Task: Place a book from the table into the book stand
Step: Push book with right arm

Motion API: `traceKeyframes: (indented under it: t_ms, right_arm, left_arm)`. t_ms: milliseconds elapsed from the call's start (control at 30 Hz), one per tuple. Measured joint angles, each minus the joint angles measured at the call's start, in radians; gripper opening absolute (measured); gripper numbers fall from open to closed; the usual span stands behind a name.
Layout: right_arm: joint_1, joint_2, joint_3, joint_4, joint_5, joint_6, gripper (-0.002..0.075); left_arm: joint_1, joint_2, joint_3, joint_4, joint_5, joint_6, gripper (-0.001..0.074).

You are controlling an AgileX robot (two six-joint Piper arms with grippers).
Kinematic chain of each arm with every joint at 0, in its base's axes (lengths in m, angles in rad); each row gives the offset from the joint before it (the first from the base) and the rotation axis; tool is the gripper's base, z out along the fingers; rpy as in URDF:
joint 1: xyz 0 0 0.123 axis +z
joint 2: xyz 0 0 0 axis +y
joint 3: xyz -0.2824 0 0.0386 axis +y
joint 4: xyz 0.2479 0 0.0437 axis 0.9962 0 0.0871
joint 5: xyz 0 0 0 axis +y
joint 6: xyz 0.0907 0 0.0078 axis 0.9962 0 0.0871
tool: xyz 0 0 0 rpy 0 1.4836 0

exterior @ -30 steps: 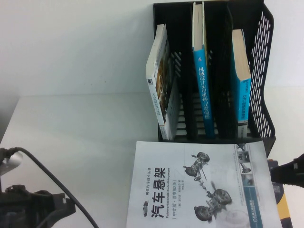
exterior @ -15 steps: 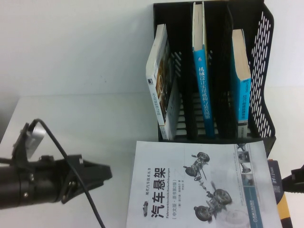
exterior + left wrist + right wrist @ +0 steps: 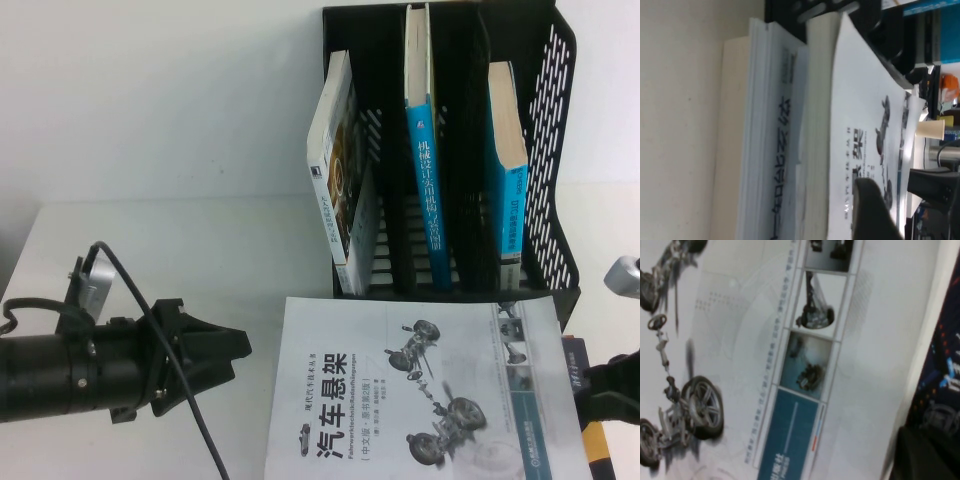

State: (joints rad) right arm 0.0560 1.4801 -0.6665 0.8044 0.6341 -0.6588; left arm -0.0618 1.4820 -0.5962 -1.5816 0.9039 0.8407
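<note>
The book (image 3: pixel 400 400) lies flat on other books in front of the book stand (image 3: pixel 555 150), white-grey cover up, with a black title and a car-suspension drawing. My left gripper (image 3: pixel 243 356) is open, low over the table, pointing at the book's left edge and a little short of it. In the left wrist view one of its fingers (image 3: pixel 871 207) shows above the cover (image 3: pixel 860 110). My right gripper (image 3: pixel 603 385) is at the book's right edge, over a dark navy book. The right wrist view shows the cover (image 3: pixel 740 340) close up.
The stand holds a leaning white book (image 3: pixel 340 180) and two blue books (image 3: pixel 425 170) (image 3: pixel 505 160). The dark navy-and-orange book (image 3: pixel 592 425) lies right of the task book. Another white book's spine (image 3: pixel 775 160) shows beneath the task book. A paper cup (image 3: pixel 930 130) stands beyond.
My left arm has come up from the bottom left and moved right, close to the book's left edge. My right gripper has dropped a little lower at the right edge. The book has not moved.
</note>
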Motion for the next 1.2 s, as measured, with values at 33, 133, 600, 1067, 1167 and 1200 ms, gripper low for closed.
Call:
traceKeyframes:
  t_ms: [33,133,600,1067,1167,1200]
  right_arm:
    - [0.008,0.002,-0.002,0.000,-0.006,0.000,-0.0002]
    - [0.053,0.005,-0.004,0.024,-0.049,0.000,-0.0002]
    - [0.140,0.012,-0.004,0.054,-0.139,0.000,-0.0002]
    - [0.147,0.012,-0.004,0.060,-0.156,0.000,-0.0002]
    - [0.147,0.012,-0.004,0.060,-0.156,0.000,-0.0002]
    - [0.147,0.012,-0.004,0.060,-0.157,0.000,-0.0002]
  left_arm:
    - [0.000,0.010,0.000,-0.005,0.000,0.000,0.0314]
    - [0.000,0.041,-0.001,-0.013,0.000,0.011,0.0320]
    - [0.000,0.095,-0.002,-0.045,0.035,0.134,0.0339]
    - [0.000,0.095,-0.002,-0.084,-0.009,0.138,0.0340]
    - [0.000,0.095,-0.002,-0.084,-0.015,0.138,0.0342]
    - [0.000,0.095,-0.002,-0.084,-0.017,0.139,0.0353]
